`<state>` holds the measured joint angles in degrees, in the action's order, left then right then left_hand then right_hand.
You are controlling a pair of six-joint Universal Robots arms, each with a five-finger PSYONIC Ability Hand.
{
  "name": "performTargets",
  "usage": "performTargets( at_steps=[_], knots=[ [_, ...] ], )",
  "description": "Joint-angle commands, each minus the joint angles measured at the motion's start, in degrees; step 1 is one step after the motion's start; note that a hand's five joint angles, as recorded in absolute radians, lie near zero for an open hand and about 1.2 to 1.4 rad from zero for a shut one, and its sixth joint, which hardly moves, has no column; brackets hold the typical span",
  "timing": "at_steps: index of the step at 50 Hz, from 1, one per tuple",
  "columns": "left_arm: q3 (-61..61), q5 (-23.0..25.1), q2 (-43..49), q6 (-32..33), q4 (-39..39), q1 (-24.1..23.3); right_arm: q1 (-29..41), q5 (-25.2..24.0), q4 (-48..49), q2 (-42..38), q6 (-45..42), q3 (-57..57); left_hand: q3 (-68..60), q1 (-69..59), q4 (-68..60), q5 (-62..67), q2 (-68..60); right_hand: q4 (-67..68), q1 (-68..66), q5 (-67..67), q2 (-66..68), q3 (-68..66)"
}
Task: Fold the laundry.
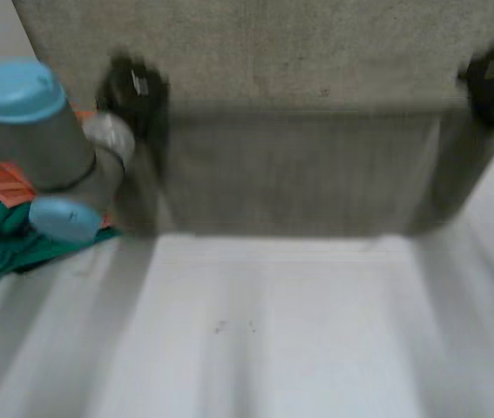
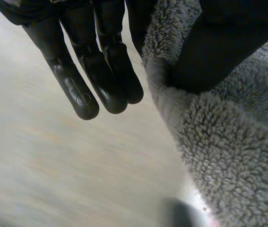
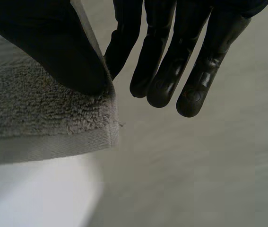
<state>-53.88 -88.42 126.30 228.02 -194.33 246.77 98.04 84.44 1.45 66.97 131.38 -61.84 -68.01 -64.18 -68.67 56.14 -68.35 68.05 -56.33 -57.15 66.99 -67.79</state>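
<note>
Your left hand (image 2: 96, 61) pinches the grey towel (image 1: 299, 165) at one corner, thumb against a finger, the other fingers straight. Your right hand (image 3: 171, 61) pinches the opposite corner the same way. The towel hangs along the table's (image 1: 273, 331) far edge.

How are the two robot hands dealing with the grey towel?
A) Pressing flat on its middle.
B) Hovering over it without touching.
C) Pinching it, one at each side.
C: the left robot hand and the right robot hand each clamp the towel between thumb and fingers, at its opposite sides.
</note>
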Motion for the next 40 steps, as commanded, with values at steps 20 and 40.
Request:
performTargets(
  at_steps=[20,40],
  knots=[
    [-21.5,3.2,-2.1,-10.2,-11.3,0.6,0.1,-3.6,16.5,-0.3,7.7,-20.2,-12.0,-15.8,-11.3,13.9,-11.7,12.0,-23.7,-12.9,13.0,-12.2],
    [-47.3,2.5,-22.0,-1.4,24.9,-4.6,-15.2,-4.7,-33.2,10.7,-15.8,-34.8,-12.0,-15.8,-11.3,13.9,-11.7,12.0,-23.7,-12.9,13.0,-12.2]
  ],
)
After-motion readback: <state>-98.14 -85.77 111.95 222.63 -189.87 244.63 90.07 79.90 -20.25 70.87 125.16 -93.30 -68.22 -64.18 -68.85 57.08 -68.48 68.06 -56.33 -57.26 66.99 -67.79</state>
